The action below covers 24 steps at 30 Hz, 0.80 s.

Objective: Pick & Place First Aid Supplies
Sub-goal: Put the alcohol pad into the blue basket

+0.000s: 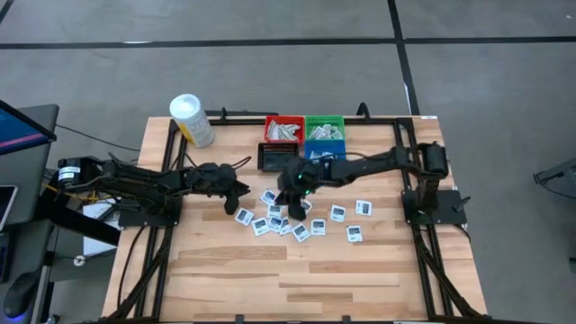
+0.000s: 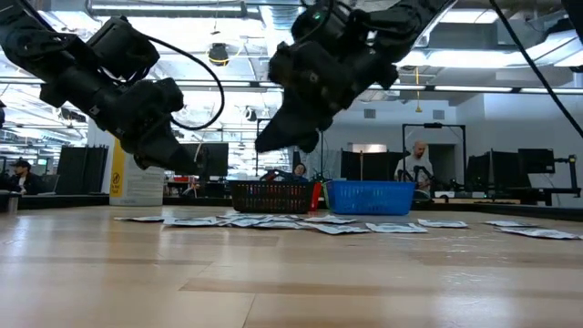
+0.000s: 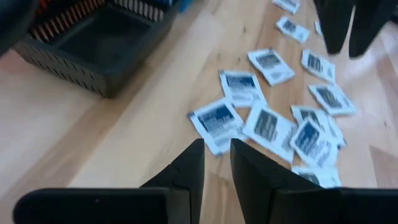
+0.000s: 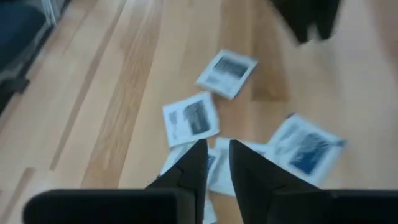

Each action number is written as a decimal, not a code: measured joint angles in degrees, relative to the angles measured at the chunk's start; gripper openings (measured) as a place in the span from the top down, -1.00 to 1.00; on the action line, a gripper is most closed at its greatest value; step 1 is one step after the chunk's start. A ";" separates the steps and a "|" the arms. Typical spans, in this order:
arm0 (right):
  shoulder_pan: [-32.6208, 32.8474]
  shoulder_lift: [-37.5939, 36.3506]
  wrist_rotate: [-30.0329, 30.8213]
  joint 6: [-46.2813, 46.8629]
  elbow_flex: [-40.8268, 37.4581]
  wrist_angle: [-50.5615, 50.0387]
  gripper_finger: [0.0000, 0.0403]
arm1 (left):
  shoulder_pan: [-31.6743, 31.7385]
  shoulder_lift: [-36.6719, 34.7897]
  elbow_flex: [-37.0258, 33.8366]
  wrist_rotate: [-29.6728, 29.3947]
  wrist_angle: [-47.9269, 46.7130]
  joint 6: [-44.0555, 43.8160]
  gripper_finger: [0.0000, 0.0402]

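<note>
White packets [image 1: 279,220] beneath right hand [image 1: 295,209]

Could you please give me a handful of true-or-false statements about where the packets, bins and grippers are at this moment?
1. The square white packets lie scattered on the wooden table. True.
2. The black bin is full of packets. False: the left wrist view shows it empty.
3. The red bin and green bin both hold packets. True.
4. The white tub stands inside the blue bin. False: it stands on the table near the far left corner.
5. The right gripper hangs above the packet pile. True.
6. The left gripper holds a packet. False: nothing shows between its fingers.
</note>
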 joint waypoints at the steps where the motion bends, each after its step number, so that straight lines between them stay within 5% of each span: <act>1: 0.86 1.09 0.03 -0.10 0.35 -0.08 0.71 | -0.38 0.00 0.00 0.00 -0.68 0.01 0.61; 8: 5.52 7.81 4.90 2.64 3.13 -0.12 0.45 | -2.43 0.00 -0.01 0.09 -3.93 0.17 0.61; 15: 8.67 8.00 19.82 5.00 3.35 -1.95 0.19 | -3.97 0.00 0.00 0.23 -5.19 0.19 0.61; 24: 11.22 9.33 19.86 9.38 3.32 -2.82 0.13 | -4.56 0.00 0.00 0.24 -5.97 0.19 0.61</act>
